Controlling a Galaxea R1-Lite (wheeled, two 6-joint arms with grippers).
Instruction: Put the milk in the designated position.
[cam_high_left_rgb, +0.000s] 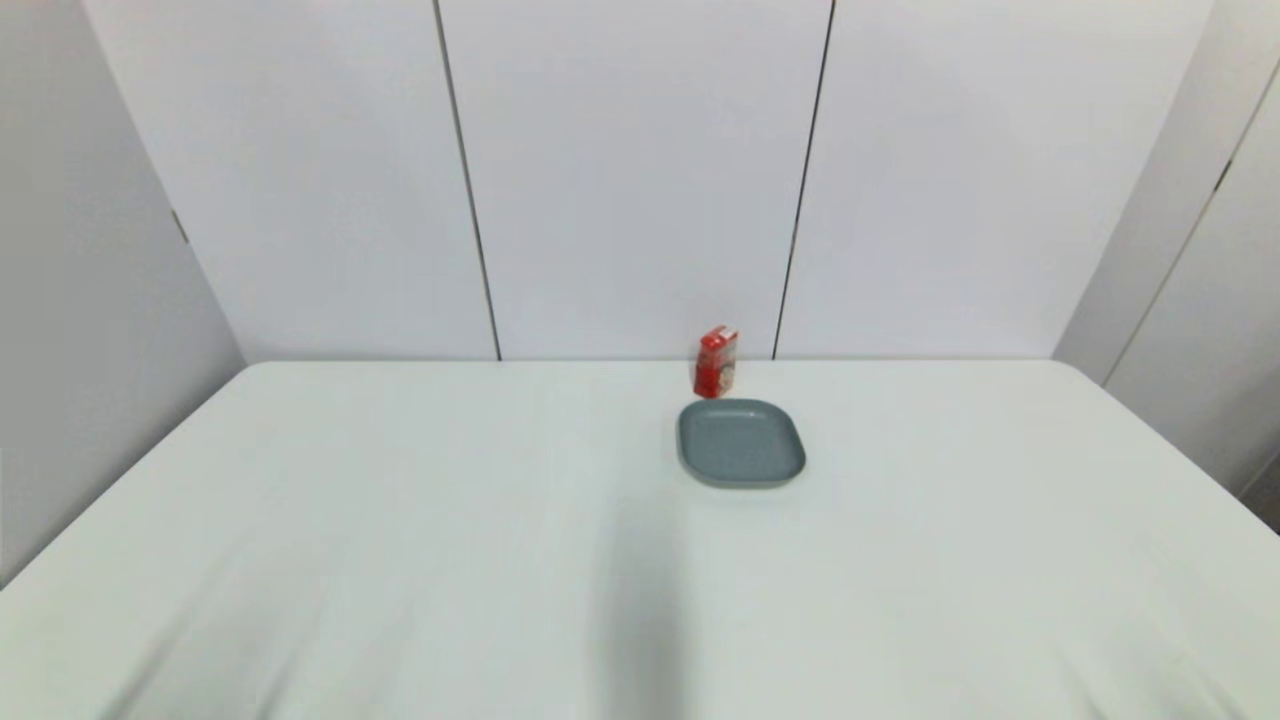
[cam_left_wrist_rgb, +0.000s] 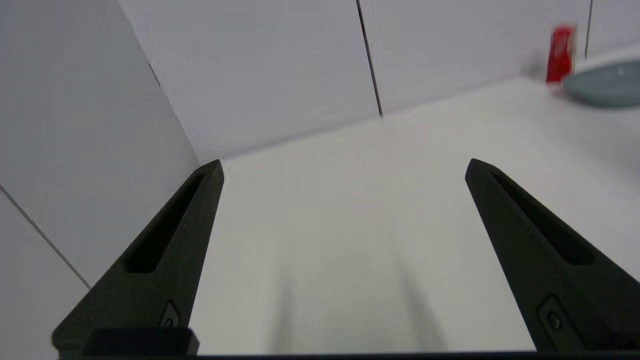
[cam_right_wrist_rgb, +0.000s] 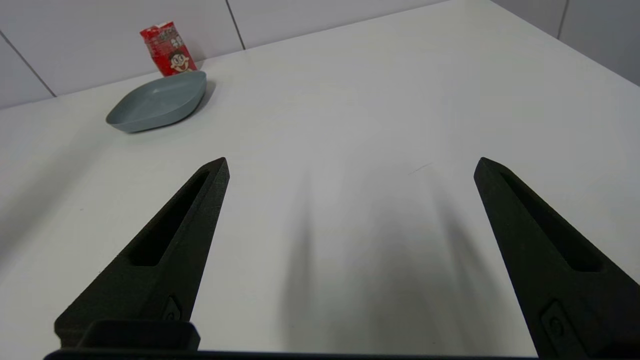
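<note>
Head view: milk (cam_high_left_rgb: 716, 362), upright behind plate (cam_high_left_rgb: 741, 442), likely light and crushable, best gripped across its flat sides; both grippers' fingers spread, empty.

A white table (cam_high_left_rgb: 400, 560) is filling the scene, its far edge running along the white wall panels. Two things are resting directly on it, both toward the far side and a little right of centre. The milk (cam_high_left_rgb: 716, 362) is standing upright at the far edge, close to the wall. A grey plate (cam_high_left_rgb: 741, 443) is lying just in front of it, on its near side; whether they are touching cannot be told.
</note>
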